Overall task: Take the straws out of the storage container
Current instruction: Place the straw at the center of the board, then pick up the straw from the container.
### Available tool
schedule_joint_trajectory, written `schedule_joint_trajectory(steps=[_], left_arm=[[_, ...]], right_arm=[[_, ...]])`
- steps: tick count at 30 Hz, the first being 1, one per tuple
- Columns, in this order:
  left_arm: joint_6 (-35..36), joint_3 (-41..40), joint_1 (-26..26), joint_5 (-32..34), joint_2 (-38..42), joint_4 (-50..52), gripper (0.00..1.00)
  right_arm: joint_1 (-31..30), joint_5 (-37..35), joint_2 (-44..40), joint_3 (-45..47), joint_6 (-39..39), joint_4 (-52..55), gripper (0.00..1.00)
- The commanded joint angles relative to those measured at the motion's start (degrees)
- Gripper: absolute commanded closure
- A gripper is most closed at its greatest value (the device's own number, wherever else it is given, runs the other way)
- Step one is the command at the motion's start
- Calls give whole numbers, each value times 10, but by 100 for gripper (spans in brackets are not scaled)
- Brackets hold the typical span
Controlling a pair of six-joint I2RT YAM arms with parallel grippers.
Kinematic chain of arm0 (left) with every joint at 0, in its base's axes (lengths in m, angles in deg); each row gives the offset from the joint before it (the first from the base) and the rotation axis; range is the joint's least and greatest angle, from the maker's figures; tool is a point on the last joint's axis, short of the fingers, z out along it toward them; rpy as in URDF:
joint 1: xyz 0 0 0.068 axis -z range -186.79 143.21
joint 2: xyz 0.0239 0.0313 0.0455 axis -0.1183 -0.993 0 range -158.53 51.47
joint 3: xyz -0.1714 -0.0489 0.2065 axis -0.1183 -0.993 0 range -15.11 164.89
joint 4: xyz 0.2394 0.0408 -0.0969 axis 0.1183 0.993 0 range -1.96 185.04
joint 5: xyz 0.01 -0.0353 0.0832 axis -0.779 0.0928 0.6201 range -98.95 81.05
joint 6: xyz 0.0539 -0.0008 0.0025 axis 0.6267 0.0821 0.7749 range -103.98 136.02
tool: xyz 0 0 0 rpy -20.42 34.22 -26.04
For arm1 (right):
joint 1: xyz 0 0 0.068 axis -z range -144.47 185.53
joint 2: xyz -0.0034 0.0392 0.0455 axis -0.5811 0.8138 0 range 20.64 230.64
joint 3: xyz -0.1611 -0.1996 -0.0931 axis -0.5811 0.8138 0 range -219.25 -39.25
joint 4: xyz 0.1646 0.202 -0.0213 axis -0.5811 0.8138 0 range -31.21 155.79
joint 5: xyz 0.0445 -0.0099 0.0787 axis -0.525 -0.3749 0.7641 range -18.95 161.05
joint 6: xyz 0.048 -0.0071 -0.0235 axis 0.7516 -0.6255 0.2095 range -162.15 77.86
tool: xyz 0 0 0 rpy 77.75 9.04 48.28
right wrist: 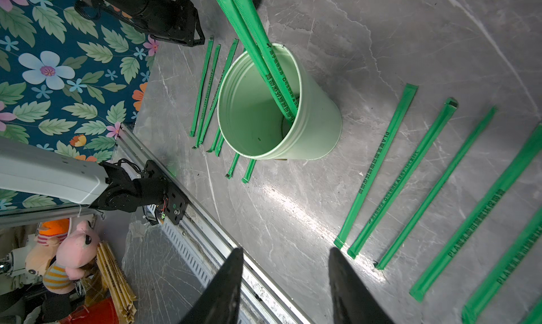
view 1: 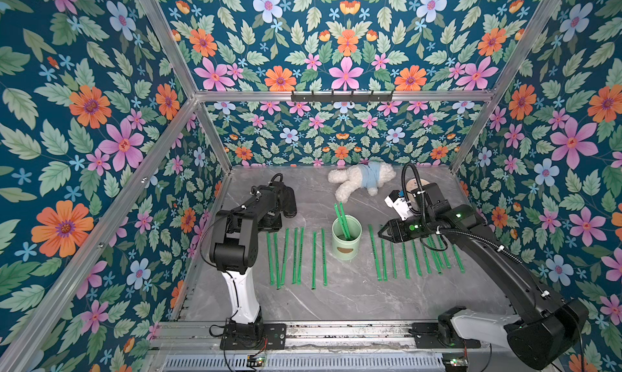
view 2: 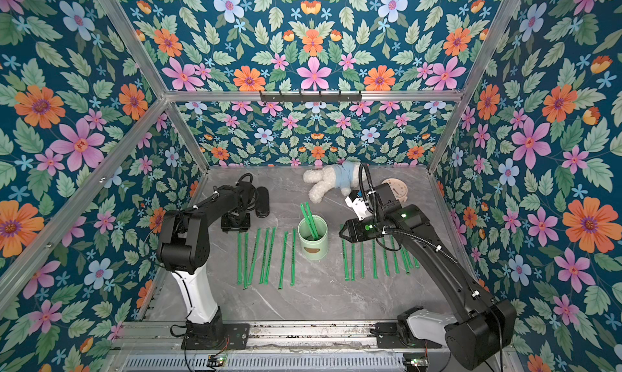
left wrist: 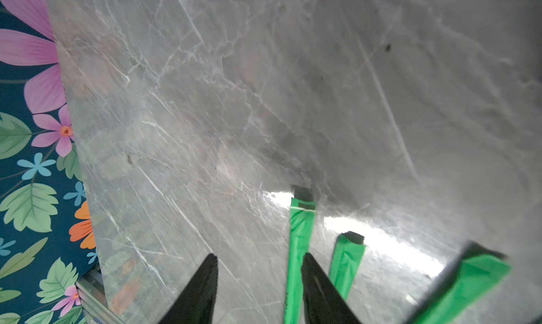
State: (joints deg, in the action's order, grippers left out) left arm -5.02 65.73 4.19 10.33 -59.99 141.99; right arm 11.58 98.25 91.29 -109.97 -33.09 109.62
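Folded by bench's left edge, left end effector spread over thin green straws. Outstretched beside mint-green cylindrical cup, right end effector spread.

Straws are bright green with dark print. The cup is pale mint with a brown oval. The counter is grey marble, white-veined. Walls show pink, orange, blue flowers on teal.

— Where does the tin stand?
— Mid-table, two straws leaning in it; a left row and a right row of straws lie flat beside it
— Behind it?
— A plush toy, a clock to its right
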Motion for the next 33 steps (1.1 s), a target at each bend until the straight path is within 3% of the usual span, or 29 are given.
schedule_joint_trajectory(steps=[1, 4, 8, 10, 15, 17, 21, 33], left_arm=[[1, -7, -1, -6, 16, 5, 51], [-6, -9, 0, -20, 41, 4, 54], [-12, 1, 27, -93, 118, -19, 56], [-23, 7, 60, -118, 165, -40, 56], [-58, -41, 210, -134, 277, -198, 53], [-82, -65, 239, -157, 302, -250, 54], [-110, -106, 270, -179, 323, -325, 53], [-123, -120, 308, -193, 288, -374, 56]], right_arm=[[0, 1, 1, -5, -1, -1, 51], [0, 0, 0, -6, -2, -1, 51], [0, -1, -1, -7, -1, -1, 51], [0, -1, -1, -8, 0, -2, 51], [0, 3, 1, -9, 2, -5, 51], [0, 4, 1, -11, 1, -2, 51], [0, 3, -5, -13, -1, 0, 51], [0, 2, -8, -9, 0, -1, 51]])
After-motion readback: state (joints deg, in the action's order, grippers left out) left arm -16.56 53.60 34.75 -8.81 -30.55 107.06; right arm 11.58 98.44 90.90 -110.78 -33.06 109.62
